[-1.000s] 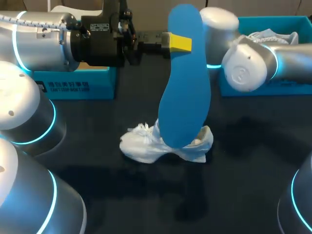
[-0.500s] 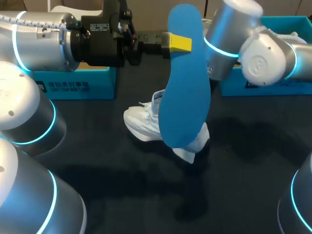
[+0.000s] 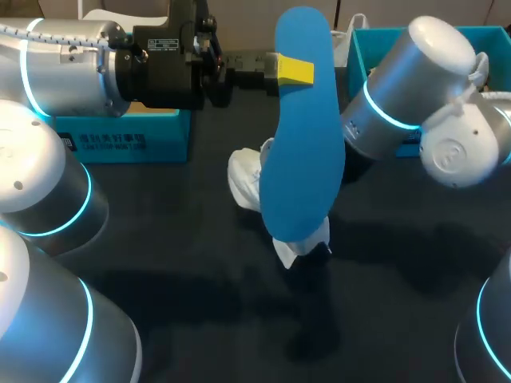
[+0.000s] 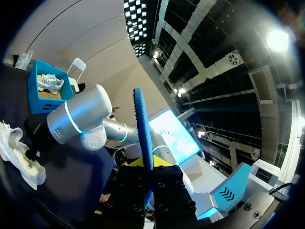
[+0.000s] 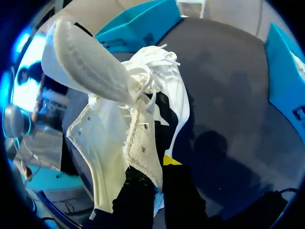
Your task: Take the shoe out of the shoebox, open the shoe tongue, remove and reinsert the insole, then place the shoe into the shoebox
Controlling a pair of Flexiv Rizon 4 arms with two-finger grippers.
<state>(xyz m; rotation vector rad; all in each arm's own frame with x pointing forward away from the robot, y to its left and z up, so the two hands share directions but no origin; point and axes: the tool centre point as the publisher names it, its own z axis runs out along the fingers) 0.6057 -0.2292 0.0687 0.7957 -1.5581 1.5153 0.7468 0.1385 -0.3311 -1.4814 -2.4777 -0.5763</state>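
Note:
My left gripper (image 3: 294, 70) is shut on the blue insole (image 3: 303, 136), holding it upright and high over the table's middle. In the left wrist view the insole (image 4: 142, 124) stands edge-on between the fingers of that gripper (image 4: 149, 183). Behind the insole is the white shoe (image 3: 245, 179), tilted, with my right arm (image 3: 399, 104) reaching in from the right. The insole hides the right gripper in the head view. In the right wrist view my right gripper (image 5: 155, 174) is shut on the shoe's (image 5: 114, 133) opening edge, laces loose. A pale meshed oval (image 5: 88, 59), the shoe's tongue, stands ahead of it.
A blue shoebox (image 3: 363, 48) stands at the back right, with another white shoe (image 3: 481, 62) in it. A second blue box (image 3: 120, 142) sits at the back left, under my left arm. Dark bare tabletop (image 3: 239, 319) lies in front of the shoe.
My right arm has swung forward and to the right, turning and tilting the shoe, which lay across the table before. The left gripper and the insole have stayed put.

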